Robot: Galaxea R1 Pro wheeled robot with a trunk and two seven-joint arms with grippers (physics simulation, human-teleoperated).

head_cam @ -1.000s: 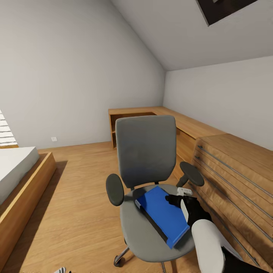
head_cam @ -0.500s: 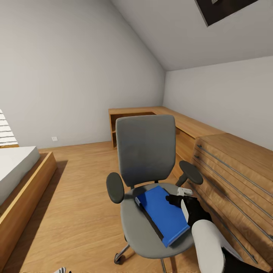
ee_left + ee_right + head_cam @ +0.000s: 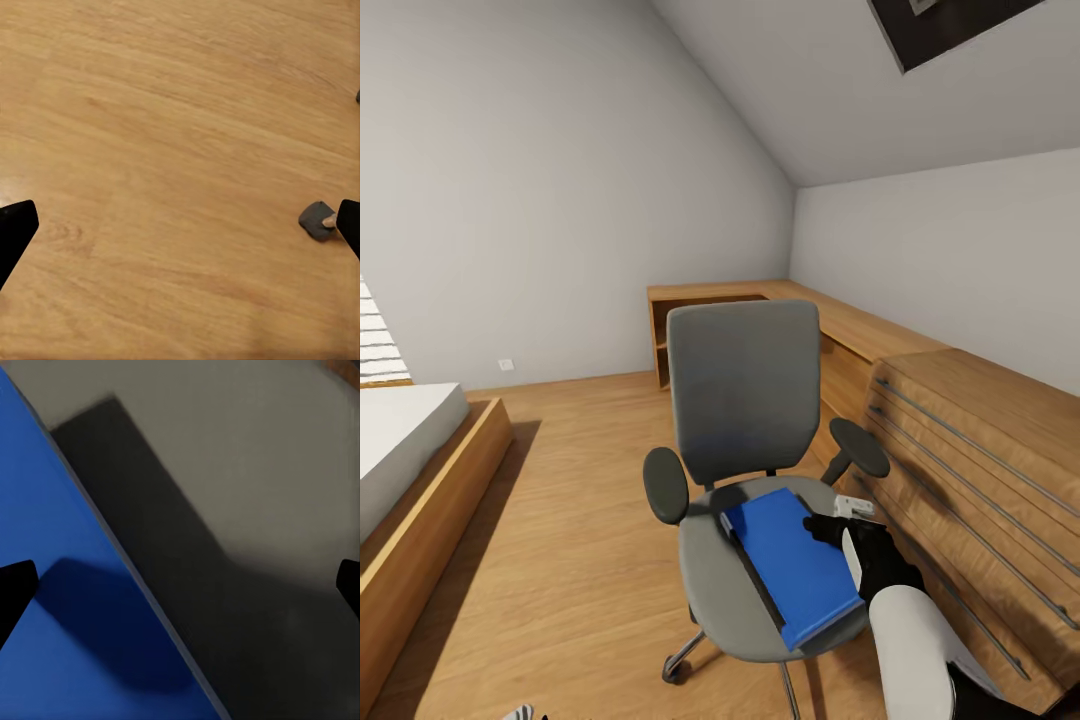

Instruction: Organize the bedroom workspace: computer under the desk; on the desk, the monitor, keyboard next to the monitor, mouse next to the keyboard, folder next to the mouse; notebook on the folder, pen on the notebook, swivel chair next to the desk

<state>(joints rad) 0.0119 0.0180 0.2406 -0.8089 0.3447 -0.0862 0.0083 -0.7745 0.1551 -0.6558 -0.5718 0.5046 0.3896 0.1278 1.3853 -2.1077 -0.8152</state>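
Lower centre of head view: flat bright blue rectangular folder (image 3: pixel 792 565) lies on the grey fabric seat of the swivel chair (image 3: pixel 745 400). Black right gripper (image 3: pixel 822 527) sits at the folder's right edge, low over it, fingers spread wide, one over blue (image 3: pixel 15 585), one over seat. Left gripper (image 3: pixel 180 225) spread over light wood floor (image 3: pixel 560 520).

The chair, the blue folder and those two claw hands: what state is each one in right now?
swivel chair: upright on the wood floor, beside the wooden drawer chest.
folder: lying flat on the chair seat, not lifted.
right gripper: open, fingers wide apart above the folder's edge.
left gripper: open, holding nothing, over bare floor.
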